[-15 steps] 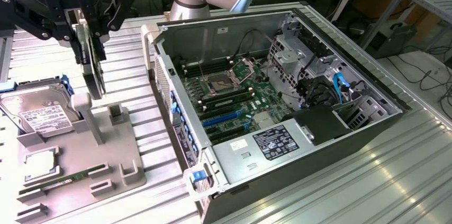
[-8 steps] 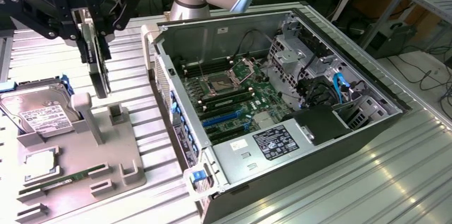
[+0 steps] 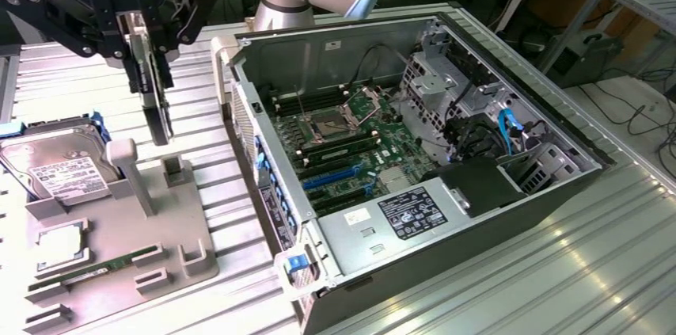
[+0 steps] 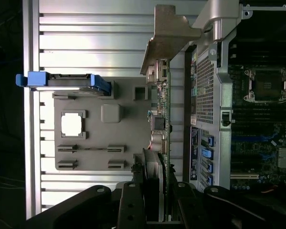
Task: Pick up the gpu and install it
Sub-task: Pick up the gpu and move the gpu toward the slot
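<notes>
So far you had the gpu point(image 3: 158, 109) lifted: the jaws were clamped on it, edge-on above the grey holder tray point(image 3: 199, 222), beside the open computer case point(image 3: 317, 58); installation was not yet done.

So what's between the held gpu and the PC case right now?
Nothing but a bare strip of ribbed table: gpu in the gripper hangs beside the case, seen in the exterior view.
</notes>
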`<state>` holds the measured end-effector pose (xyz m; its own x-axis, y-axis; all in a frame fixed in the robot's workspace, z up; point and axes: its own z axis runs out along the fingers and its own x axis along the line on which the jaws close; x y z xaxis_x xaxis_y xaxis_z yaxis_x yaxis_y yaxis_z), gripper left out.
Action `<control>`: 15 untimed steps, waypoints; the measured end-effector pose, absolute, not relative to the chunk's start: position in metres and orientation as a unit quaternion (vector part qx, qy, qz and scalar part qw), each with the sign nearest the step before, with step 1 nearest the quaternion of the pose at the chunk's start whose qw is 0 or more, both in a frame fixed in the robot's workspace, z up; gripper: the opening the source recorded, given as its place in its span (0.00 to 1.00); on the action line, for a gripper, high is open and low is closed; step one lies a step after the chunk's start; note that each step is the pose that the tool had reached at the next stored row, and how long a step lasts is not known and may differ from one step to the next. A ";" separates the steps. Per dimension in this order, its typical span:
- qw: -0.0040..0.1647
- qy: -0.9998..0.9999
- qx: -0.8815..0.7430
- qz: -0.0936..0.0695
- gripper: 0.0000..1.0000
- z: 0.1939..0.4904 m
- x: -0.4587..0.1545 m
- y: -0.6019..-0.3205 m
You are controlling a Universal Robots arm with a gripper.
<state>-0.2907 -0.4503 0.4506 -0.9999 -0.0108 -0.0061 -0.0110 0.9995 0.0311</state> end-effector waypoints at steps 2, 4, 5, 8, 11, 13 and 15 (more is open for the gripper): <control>0.003 1.000 -0.005 0.016 0.28 0.451 -0.289 -0.450; 0.003 1.000 -0.005 0.016 0.28 0.451 -0.287 -0.450; 0.003 1.000 -0.005 0.016 0.28 0.451 -0.286 -0.450; 0.003 1.000 -0.005 0.016 0.28 0.451 -0.283 -0.450; 0.003 1.000 -0.005 0.016 0.28 0.451 -0.279 -0.450; 0.003 1.000 -0.005 0.016 0.28 0.451 -0.276 -0.450; 0.003 1.000 -0.005 0.016 0.28 0.451 -0.274 -0.450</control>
<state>-0.2739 -0.4503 0.4506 -0.9999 -0.0108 -0.0059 -0.0110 0.9995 0.0310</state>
